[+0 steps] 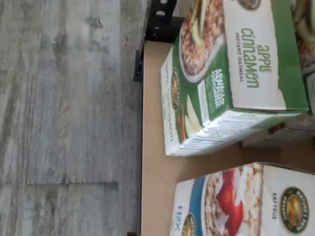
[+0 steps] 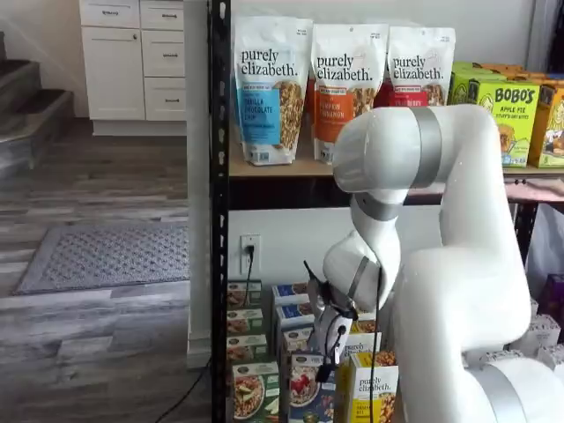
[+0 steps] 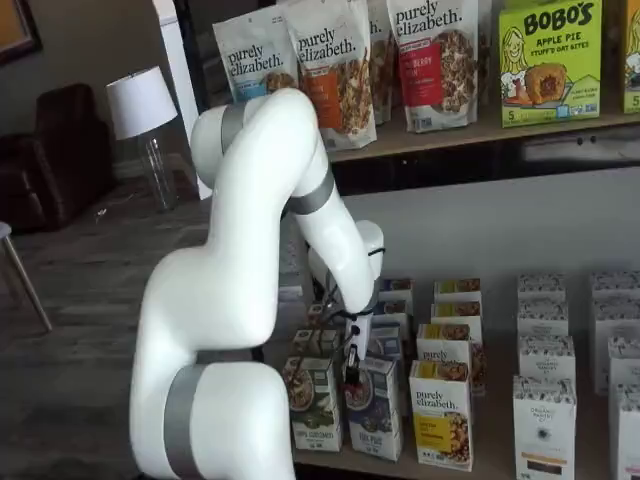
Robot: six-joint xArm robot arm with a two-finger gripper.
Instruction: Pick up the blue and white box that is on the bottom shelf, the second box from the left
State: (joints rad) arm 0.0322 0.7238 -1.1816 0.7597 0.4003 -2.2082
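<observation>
The blue and white box [image 2: 308, 392] stands upright at the front of the bottom shelf [image 1: 155, 147], between a green box [image 2: 254, 394] and a yellow "purely elizabeth" box [image 2: 371, 388]. In both shelf views my gripper [image 2: 329, 351] reaches just below its top edge, fingers pointing down, open. From the other side, the gripper [image 3: 353, 374] is at the upper end of the blue and white box [image 3: 379, 412]. The wrist view shows part of the blue and white box [image 1: 236, 201] with its bowl and red berries, beside the green apple cinnamon box [image 1: 231, 73].
More small boxes stand in rows behind the front ones [image 3: 445, 340]. White boxes [image 3: 545, 420] fill the shelf's right side. A black steel post [image 2: 218, 220] stands at the left corner. Tall granola bags [image 2: 269, 88] sit on the tier above. Grey wood floor [image 1: 64, 118] lies below the shelf edge.
</observation>
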